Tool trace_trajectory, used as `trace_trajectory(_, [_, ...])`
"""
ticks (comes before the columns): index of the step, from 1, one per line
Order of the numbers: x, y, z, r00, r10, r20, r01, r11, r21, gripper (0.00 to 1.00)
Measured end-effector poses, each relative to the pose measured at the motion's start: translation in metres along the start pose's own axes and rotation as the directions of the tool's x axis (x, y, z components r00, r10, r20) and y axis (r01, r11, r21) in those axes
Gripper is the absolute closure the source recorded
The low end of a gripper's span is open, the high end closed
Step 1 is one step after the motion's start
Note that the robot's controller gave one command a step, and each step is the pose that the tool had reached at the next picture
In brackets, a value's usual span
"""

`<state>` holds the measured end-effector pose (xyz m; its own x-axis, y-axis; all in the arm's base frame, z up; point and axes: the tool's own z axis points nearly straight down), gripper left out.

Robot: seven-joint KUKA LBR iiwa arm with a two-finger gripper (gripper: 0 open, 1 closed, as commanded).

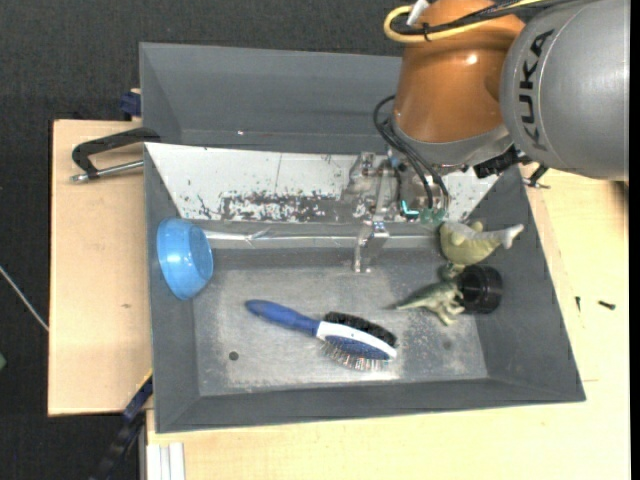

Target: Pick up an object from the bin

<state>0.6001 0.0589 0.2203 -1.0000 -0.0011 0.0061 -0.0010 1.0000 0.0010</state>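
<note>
My gripper [366,250] hangs low near the back wall of the bin, right of its middle, over bare floor and touching no loose thing. A hairbrush [325,333] with a blue handle and a black and white head lies in front of it on the bin floor. To its right lies a pale green toy fish [472,240]. A smaller, darker green dinosaur [436,301] lies beside a black round cap [480,288].
A blue plastic bowl [183,258] leans on its side against the left wall. The arm, with its orange cover and cables, reaches in from the upper right above the back right corner.
</note>
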Motion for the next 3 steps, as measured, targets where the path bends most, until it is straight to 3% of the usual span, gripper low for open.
trace_trajectory(1, [0.070,0.019,0.149,0.997,-0.073,0.009,0.073,0.997,-0.006,0.00])
trace_trajectory(2, [0.071,-0.040,0.119,0.999,0.032,0.013,-0.032,0.999,0.001,0.00])
trace_trajectory(3, [0.079,0.033,0.113,0.994,0.113,0.011,-0.113,0.994,-0.006,0.00])
